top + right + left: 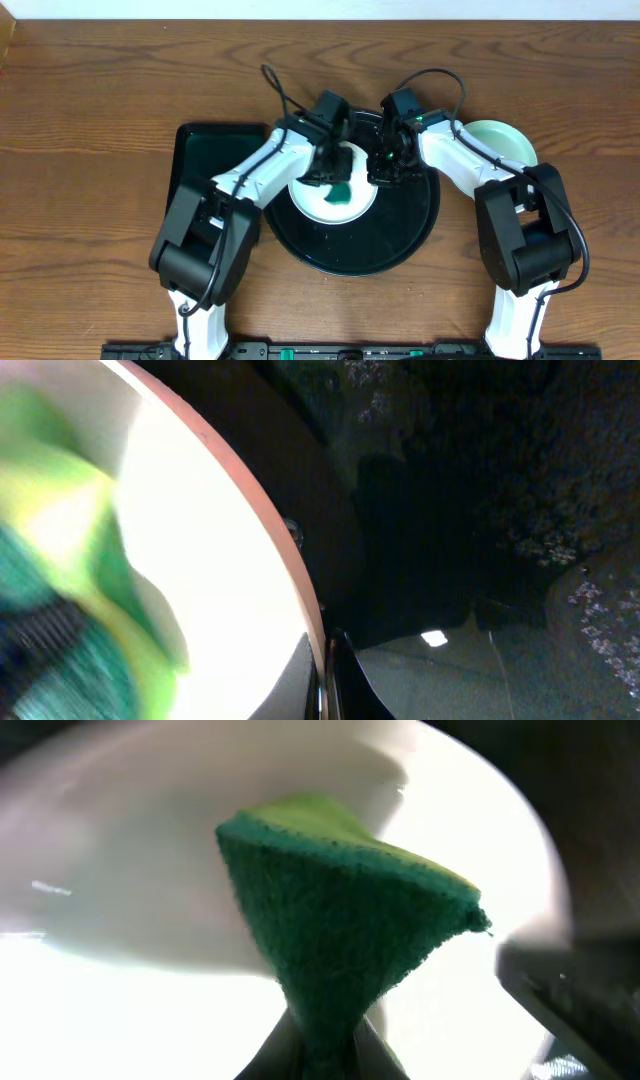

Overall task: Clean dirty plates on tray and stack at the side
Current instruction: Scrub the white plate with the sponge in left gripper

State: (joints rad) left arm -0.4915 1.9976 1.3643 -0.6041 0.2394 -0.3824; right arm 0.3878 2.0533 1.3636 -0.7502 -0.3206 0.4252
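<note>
Roughly mid-task by my reckoning: one pale mint plate (pixel 497 142) sits on the tabletop (pixel 90 120) just off the right edge of the round black tray (pixel 400 240). I'd guess that's the start of the clean stack, though I can't tell if it's one plate or two there. The white plate (pixel 312 203) is the one being worked on; it lies on the tray, a bit left of centre and toward the back. My left jaws are clamped on a green sponge (pixel 340 920) with a yellow back, pressed onto the middle of that plate, and my right jaws look pinched on its right-hand rim to stop it sliding. What's left, I reckon, is to finish the wipe, carry this plate over to the mint one, and deal with any third plate — I don't see one. The white plate looks glossy and shallow with a thin raised rim, blown out bright in both wrist views. The sponge hides its centre, so no idea whether a smear is under there. There's also a rectangular black tray (pixel 205 155) off to the left.
</note>
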